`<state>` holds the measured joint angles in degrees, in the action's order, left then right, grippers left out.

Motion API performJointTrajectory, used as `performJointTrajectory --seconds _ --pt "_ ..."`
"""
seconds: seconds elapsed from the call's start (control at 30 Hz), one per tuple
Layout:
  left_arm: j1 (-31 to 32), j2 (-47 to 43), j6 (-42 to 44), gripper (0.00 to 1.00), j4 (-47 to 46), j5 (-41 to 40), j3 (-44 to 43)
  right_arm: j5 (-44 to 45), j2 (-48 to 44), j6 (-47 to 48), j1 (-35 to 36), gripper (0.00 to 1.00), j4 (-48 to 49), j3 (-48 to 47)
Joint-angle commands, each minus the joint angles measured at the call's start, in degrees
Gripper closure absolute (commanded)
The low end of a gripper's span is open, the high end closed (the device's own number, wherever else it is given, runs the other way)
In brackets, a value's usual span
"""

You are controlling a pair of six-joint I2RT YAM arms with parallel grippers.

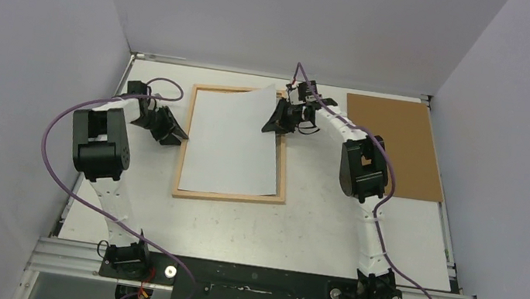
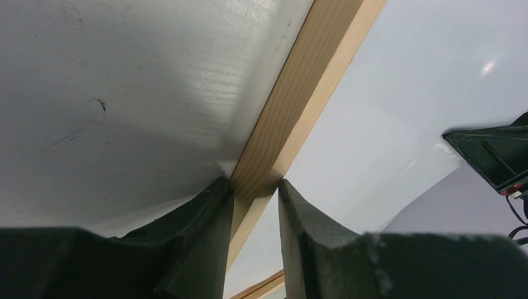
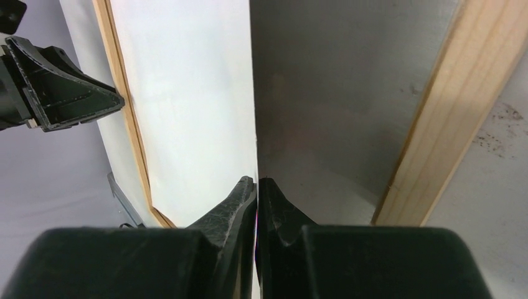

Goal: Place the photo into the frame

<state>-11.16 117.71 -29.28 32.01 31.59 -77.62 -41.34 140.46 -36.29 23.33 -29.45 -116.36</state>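
The photo (image 1: 232,141) lies white back up inside the frame (image 1: 228,197) at the middle of the tabletop (image 1: 297,232), so its printed side is hidden. Only a thin sliver of colour shows at the pinched edge in the right wrist view. The right claw (image 1: 275,123) is pressed together on that edge at the frame's 1 o'clock corner, where the sheet curls up off the rail and covers part of it. The left claw (image 1: 174,134) sits at the 9 o'clock rail, its fingers (image 2: 218,212) set on either side of the wood and touching it. A plain brown board (image 1: 395,144) lies flat at 2 o'clock, well apart from the frame, its near edge partly covered by the right arm.
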Motion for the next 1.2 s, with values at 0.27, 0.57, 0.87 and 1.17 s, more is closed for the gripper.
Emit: performJointTrajectory --seconds 0.27,0.57,0.87,1.17 --pt "0.5 1.0 1.6 0.70 1.5 -0.8 -2.1 -0.5 0.3 1.4 0.3 0.88 1.9 -3.3" --pt "0.5 0.9 1.7 0.70 2.0 -1.2 -2.5 1.2 -0.6 1.1 0.4 0.92 3.9 -2.1" --pt "0.5 0.5 1.8 0.70 2.2 -1.2 -2.3 2.1 -1.4 -0.7 0.6 0.95 6.5 1.1" --pt "0.5 0.2 1.4 0.69 1.7 -1.9 -1.7 1.0 -3.2 -2.7 0.4 0.80 9.6 4.2"
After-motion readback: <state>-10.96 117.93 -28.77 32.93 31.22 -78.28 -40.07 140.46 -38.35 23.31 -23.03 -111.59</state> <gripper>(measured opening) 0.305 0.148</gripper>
